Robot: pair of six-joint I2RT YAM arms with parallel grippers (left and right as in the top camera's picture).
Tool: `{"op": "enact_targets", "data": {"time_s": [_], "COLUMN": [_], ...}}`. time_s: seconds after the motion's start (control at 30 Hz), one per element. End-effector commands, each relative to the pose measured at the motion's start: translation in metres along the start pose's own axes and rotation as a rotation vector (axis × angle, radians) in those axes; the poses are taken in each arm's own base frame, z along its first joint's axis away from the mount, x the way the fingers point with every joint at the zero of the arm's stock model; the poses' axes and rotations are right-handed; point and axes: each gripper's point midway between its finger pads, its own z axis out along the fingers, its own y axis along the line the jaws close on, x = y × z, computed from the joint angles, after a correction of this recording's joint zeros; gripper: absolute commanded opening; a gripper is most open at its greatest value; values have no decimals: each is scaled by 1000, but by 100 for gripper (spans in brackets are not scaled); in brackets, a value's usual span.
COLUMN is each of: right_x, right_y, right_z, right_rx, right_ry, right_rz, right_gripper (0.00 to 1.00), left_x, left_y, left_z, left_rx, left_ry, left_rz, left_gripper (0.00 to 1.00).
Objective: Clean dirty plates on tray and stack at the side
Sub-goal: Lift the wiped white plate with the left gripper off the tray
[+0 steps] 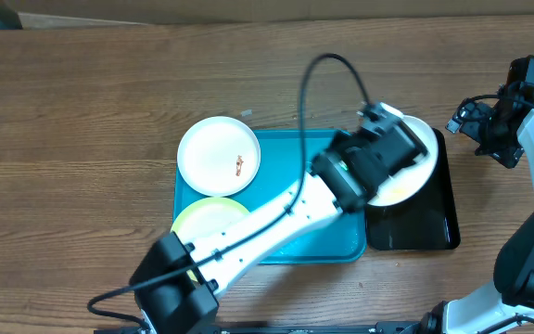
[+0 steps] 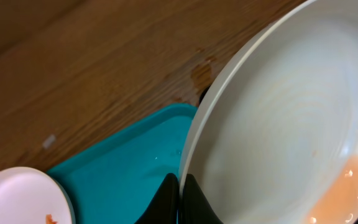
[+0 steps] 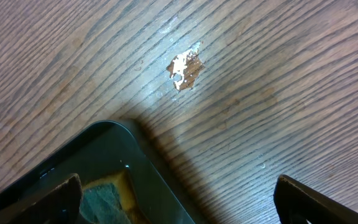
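My left gripper is shut on the rim of a white plate with an orange smear near its lower edge. In the overhead view this plate is held over the black tray, under the left gripper. A second white plate with a reddish speck lies on the far left corner of the cyan tray. It also shows in the left wrist view. A pale yellow-green plate lies on the tray's near left. My right gripper is open and empty above the table.
The black tray's corner shows in the right wrist view with a sponge inside it. A pale chip marks the wood table. My right arm is at the far right, beside the black tray.
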Motion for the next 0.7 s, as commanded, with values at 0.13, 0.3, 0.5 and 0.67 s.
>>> {"op": "enact_targets", "data": {"time_s": [0.13,0.3,0.5,0.67], "right_x": [-6,-6,-6,-6], "right_y": [2,2,2,2], "right_z": [-7,-7,-7,-7], "right_rx": [-12,-12,-12,-12], "right_ry": [-25,-25,-25,-25], "right_rz": [8,8,8,8], "right_gripper": [100,100,100,100], "left_x": [-32,-38,-52,-61], "left_y": [-8,-15,-17,-22], "left_z": [-42,-55,-82,-91], "left_rx": [-151,-246,-370,-390], "left_ry": [-189,-251,-349,-390], "left_rz": [117,209,242,254], "left_gripper": [4,4,4,4]}}
